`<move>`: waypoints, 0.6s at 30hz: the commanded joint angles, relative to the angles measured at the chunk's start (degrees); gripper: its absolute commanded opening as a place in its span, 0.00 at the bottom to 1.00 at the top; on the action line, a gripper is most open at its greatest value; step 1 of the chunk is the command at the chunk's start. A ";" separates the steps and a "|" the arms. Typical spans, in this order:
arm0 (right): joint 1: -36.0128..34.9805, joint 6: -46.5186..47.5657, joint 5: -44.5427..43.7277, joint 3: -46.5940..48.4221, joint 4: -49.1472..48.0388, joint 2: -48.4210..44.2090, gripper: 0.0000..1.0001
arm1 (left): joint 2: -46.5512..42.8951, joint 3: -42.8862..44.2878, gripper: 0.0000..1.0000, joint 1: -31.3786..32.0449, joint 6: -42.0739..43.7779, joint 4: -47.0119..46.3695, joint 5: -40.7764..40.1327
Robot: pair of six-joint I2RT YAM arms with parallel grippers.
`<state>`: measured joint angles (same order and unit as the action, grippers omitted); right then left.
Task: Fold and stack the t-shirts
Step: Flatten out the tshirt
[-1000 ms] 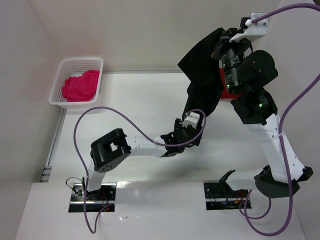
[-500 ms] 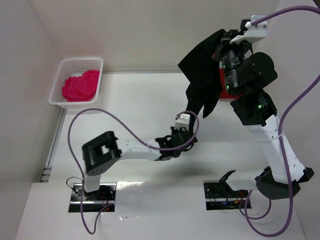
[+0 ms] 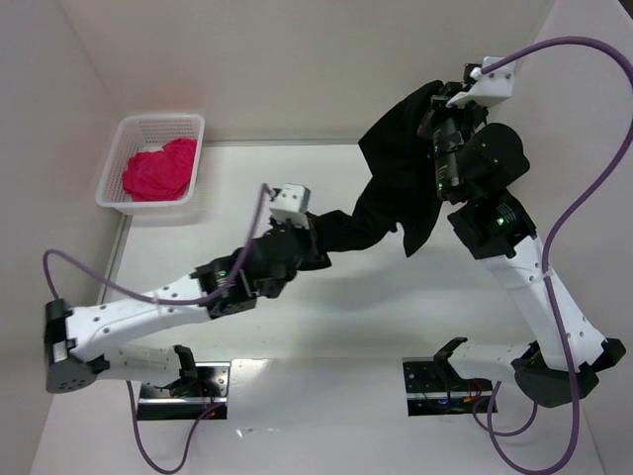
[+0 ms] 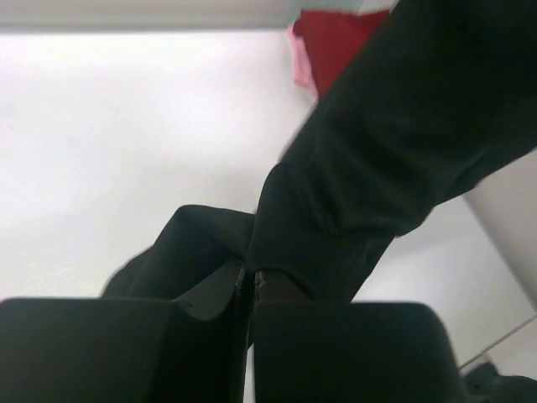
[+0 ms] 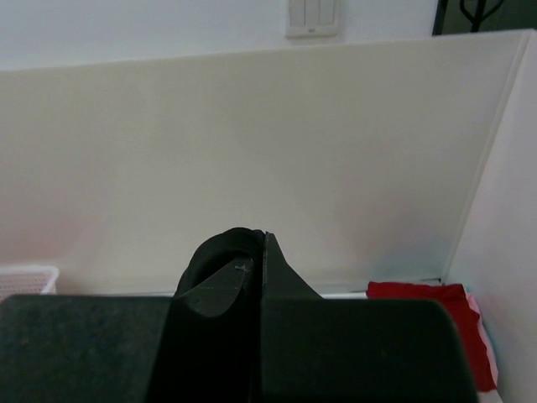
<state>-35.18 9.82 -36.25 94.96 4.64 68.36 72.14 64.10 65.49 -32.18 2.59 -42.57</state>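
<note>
A black t-shirt [image 3: 396, 168] hangs in the air at the back right. My right gripper [image 3: 437, 101] holds its top high up, shut on a bunch of the cloth [image 5: 220, 250] in the right wrist view. My left gripper [image 3: 315, 236] is shut on the shirt's lower end and draws it out to the left, so the black cloth [image 4: 403, 126] stretches up and away from the jaws [image 4: 252, 277]. A dark red t-shirt [image 4: 336, 38] lies flat on the table at the back right [image 5: 419, 295]. The pink t-shirt [image 3: 158, 170] lies crumpled in the basket.
The white mesh basket [image 3: 119, 139] stands in the back left corner against the wall. White walls close the table on the left, back and right. Purple cables loop from both arms, one low at the left [image 3: 69, 259].
My left gripper has shut on the black t-shirt's lower end and pulled it left. The left arm has stretched out, with its lower links swung far left. The right arm shifted only slightly.
</note>
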 commanded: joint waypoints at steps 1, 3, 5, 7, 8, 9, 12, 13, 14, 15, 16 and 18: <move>1.25 -2.43 -2.33 -3.10 -4.46 -1.47 0.00 | -9.89 3.14 0.00 -0.72 5.03 6.19 0.39; 2.13 -3.05 -2.95 -3.64 -5.00 -2.00 0.00 | -16.11 3.14 0.01 -0.72 4.24 10.21 -1.11; 2.83 -3.06 -2.95 -4.25 -5.69 -2.00 0.00 | -20.52 3.14 0.01 -0.72 4.24 11.82 -3.04; 3.36 -3.06 -3.56 -4.25 -6.22 -2.00 0.00 | -27.55 2.61 0.01 -0.72 4.24 12.44 -4.54; 3.36 -3.06 -3.56 -4.25 -6.75 -2.00 0.00 | -29.84 1.74 0.01 -0.72 4.24 11.83 -5.24; 3.36 -3.06 -3.56 -4.25 -6.75 -2.00 0.00 | -33.78 1.73 0.01 -0.72 6.41 10.78 -5.25; 3.36 -3.58 -4.18 -4.25 -7.80 -1.38 0.00 | -35.84 4.44 0.00 -0.72 7.66 15.05 -10.24; 3.36 -3.58 -4.18 -4.25 -8.33 -1.38 0.00 | -35.84 5.50 0.00 -0.72 8.62 16.38 -11.65; 3.36 -4.19 -4.18 -3.73 -8.34 -0.86 0.00 | -35.06 6.64 0.00 -0.72 9.33 17.26 -12.71; 3.36 -4.90 -3.57 -3.73 -8.95 -0.86 0.00 | -33.57 7.61 0.00 -0.72 10.38 17.80 -13.85; 3.36 -4.90 -2.96 -3.73 -8.95 -0.86 0.00 | -32.51 9.45 0.00 -0.72 11.52 17.80 -15.34; 3.36 -6.65 -2.95 -3.73 -8.95 -0.86 0.00 | -28.92 10.96 0.00 -0.72 11.53 19.73 -23.20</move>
<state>-32.23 6.04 -38.33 90.30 0.93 68.18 37.52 73.36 64.90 -24.18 18.24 -55.68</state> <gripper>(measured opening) 0.012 0.010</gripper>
